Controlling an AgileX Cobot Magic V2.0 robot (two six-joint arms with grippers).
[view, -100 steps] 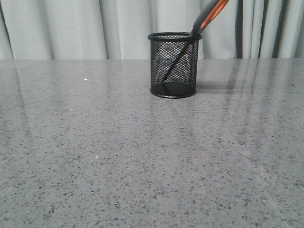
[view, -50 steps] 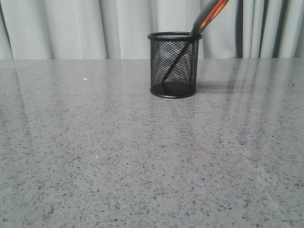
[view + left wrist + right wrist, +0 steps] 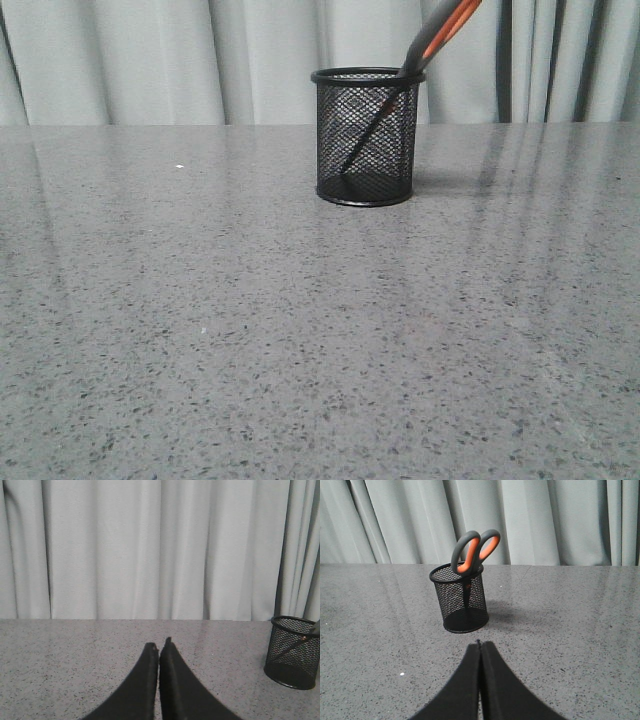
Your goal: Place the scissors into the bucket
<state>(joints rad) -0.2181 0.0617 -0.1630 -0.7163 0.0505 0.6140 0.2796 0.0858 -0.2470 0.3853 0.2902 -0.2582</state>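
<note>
Scissors (image 3: 472,550) blades-down in the bucket (image 3: 460,600), well clear of both arms' clenched, empty fingers (image 3: 470,672)

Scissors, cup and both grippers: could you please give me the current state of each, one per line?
Scissors: standing in the cup, blades down, handles leaning on the rim.
Cup: upright on the table, holding the scissors.
Left gripper: jaws shut, holding nothing.
Right gripper: jaws shut, holding nothing.
</note>
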